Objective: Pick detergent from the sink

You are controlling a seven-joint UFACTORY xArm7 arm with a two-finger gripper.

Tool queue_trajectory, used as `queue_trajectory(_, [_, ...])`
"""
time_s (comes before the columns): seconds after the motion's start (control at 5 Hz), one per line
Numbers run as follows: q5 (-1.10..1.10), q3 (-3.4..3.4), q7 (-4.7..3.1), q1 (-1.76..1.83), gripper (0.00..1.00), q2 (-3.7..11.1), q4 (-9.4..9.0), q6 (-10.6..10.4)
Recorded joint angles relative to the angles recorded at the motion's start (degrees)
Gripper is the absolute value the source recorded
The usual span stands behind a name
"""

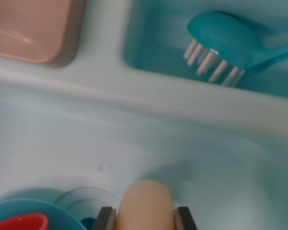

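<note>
Fingers [184, 218] of the gripper [145, 221] showed at the bottom edge of the frame, pinching a pale beige rounded bottle [145, 203], presumably the detergent, which stood upright between them over the pale sink floor [134, 139]. At lower left sat a blue bowl [62, 213] with a red cup [21, 222] in it, and a clear round piece just beside the bottle. Beyond the sink's rim, at upper right, a teal tray [149, 48] held a teal pasta server with thick pale prongs. At upper left lay a pink plastic container, blurred.
</note>
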Motion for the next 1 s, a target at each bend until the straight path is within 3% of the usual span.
queue_trajectory(1.0, [-0.12, -0.03, 0.14, 0.01, 1.0, -0.31, 0.95, 1.2])
